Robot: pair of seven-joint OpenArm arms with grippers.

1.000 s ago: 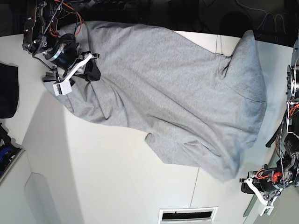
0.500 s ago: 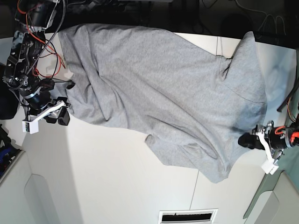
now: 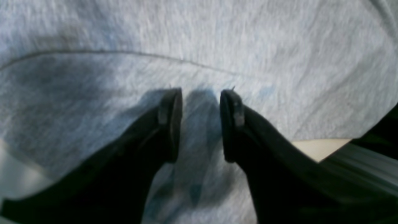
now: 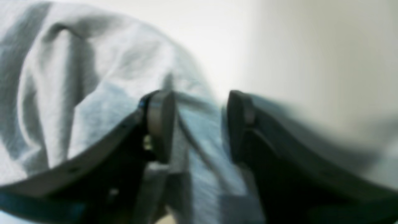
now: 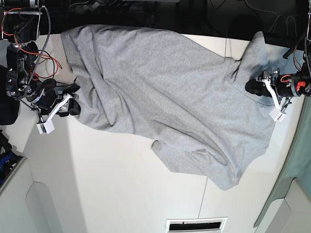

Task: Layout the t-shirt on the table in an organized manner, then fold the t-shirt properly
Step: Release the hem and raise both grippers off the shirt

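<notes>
The light grey t-shirt (image 5: pixel 165 92) lies spread across the white table (image 5: pixel 112 184), with wrinkles at its lower hem and one sleeve reaching the far right. My left gripper (image 5: pixel 251 87) is open, its fingers (image 3: pixel 169 118) hovering above the shirt (image 3: pixel 199 46) just below a curved seam. My right gripper (image 5: pixel 75 100) is at the shirt's left edge. Its fingers (image 4: pixel 158 121) stand apart with a fold of the shirt's edge (image 4: pixel 93 71) between them, not clamped.
A dark cloth (image 5: pixel 8 110) lies at the left edge behind the right arm. A slotted vent (image 5: pixel 197 224) sits at the near table edge. A greenish surface (image 5: pixel 286 199) borders the table's right side. The far edge is black.
My left gripper moved from the lower right corner up to the sleeve area. My right gripper left the shirt's upper left, swung out left, then came back to the edge. The shirt's left part lies flatter.
</notes>
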